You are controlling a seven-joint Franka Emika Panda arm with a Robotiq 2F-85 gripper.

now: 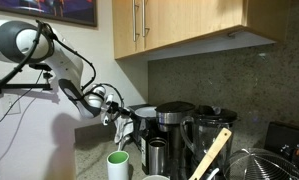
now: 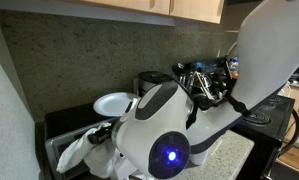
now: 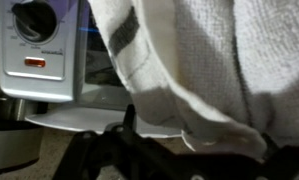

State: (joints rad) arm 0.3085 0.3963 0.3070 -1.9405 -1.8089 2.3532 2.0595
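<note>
Kitchen counter under wooden cabinets (image 1: 179,25). Gripper (image 1: 117,112) hovers left of the coffee maker (image 1: 172,125). In the wrist view, a white striped towel (image 3: 209,60) hangs just ahead of it, with a dial appliance (image 3: 39,50) to the left. The fingers are spread.

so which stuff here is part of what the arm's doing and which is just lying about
in hand: end effector
just ahead of it, not held: striped white towel
lying about: green cup; coffee maker; blender; wooden spatula; white plate
</note>
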